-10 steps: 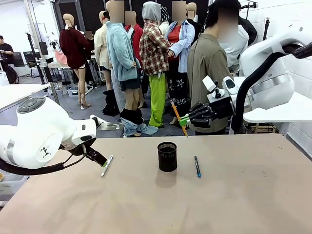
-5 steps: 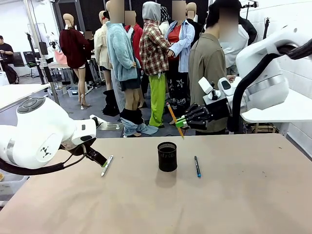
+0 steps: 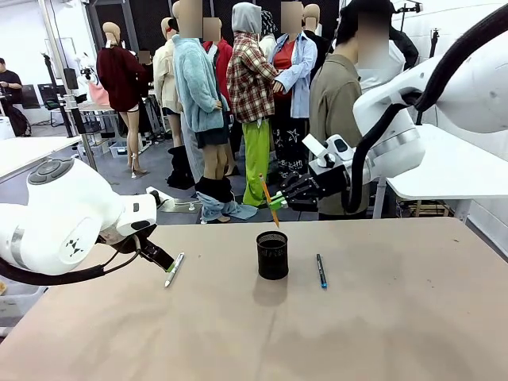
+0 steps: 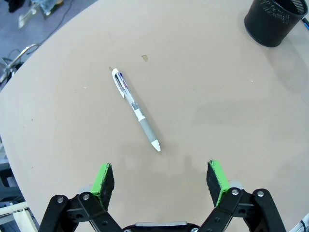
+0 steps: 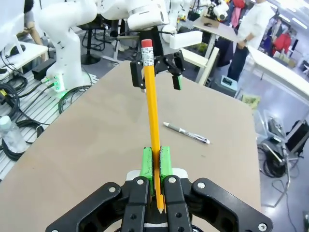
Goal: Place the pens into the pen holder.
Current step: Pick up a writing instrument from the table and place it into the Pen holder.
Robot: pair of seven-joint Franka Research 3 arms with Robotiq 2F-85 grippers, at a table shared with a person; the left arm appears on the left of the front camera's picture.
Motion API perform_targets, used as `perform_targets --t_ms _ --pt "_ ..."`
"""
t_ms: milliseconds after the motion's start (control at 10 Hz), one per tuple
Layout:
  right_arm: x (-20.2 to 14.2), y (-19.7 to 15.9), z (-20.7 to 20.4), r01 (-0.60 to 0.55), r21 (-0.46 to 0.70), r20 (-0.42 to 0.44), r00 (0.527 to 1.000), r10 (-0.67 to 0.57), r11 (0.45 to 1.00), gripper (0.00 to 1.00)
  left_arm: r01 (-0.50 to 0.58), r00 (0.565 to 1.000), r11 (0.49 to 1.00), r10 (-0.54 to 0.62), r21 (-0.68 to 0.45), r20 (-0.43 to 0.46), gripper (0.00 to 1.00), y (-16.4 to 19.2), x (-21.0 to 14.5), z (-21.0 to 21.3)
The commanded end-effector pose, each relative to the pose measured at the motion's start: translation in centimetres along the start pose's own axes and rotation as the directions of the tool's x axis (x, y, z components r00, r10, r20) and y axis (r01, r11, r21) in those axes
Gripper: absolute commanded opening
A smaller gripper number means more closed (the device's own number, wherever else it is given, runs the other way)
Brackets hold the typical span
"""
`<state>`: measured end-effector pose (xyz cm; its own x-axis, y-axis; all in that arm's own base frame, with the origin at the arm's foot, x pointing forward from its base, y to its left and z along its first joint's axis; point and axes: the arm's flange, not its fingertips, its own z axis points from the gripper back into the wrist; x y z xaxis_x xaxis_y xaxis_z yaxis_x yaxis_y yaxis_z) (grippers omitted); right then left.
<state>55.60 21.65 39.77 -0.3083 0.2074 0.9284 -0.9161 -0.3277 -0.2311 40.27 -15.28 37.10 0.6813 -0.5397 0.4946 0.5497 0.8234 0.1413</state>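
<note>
Claws at work over a brown table [image 3: 381,333]: we see the right claw [image 3: 278,204] clenched on an orange pencil [image 3: 268,200], its green pads pinching the shaft partway along. The pencil stands tilted in the grip, and its lower end hangs just above the rim of the pen holder [image 3: 272,255], a black mesh cup standing upright below the claw; we cannot tell whether that end sits squarely over the mouth. From the right wrist, the right claw [image 5: 156,162] shows both pads pressed flat against the pencil [image 5: 152,111], whose red eraser end points away from the claw and whose sharpened point lies back towards the palm. A dark pen [image 3: 321,271] with a blue end lies flat on the table below the right claw and to its right side, near the holder but apart from it. The left claw [image 3: 159,258] hangs low over the table, released, with its pads spread wide and nothing between them. From the left wrist, the left claw [image 4: 160,176] has a white pen [image 4: 135,107] lying slantwise just ahead of its fingertips, untouched, white tip nearest the claw. The pen holder [image 4: 275,21] stands well beyond that pen, off to one side of the claw.
</note>
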Motion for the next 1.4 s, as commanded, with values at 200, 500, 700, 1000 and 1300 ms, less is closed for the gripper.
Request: perform_targets --t_ms 200,500,700,1000,1300 --pt "-4.5 -3.5 0.0 0.036 0.1 0.075 0.996 -0.043 0.994 0.0 -0.004 1.0 1.0 0.004 0.0 0.001 1.0 0.2 -0.1 0.1" --pt "-6.7 -4.6 -0.6 0.077 0.172 0.099 0.99 -0.095 0.982 0.0 -0.004 1.0 1.0 0.004 0.0 0.001 1.0 0.2 -0.1 0.1" --pt "-7.6 -4.6 -1.0 0.102 0.196 0.107 0.986 -0.125 0.975 0.0 -0.004 1.0 1.0 0.004 0.0 0.001 1.0 0.2 -0.1 0.1" --pt "-8.3 -4.7 -1.1 0.131 0.168 0.082 0.986 -0.147 0.977 0.25 -0.004 1.0 1.0 0.004 0.0 0.001 1.0 0.2 -0.1 0.1" --pt "-7.6 -4.1 -0.8 0.124 0.153 0.068 0.988 -0.136 0.98 0.84 -0.004 1.0 1.0 0.004 0.0 0.001 1.0 0.2 -0.1 0.1"
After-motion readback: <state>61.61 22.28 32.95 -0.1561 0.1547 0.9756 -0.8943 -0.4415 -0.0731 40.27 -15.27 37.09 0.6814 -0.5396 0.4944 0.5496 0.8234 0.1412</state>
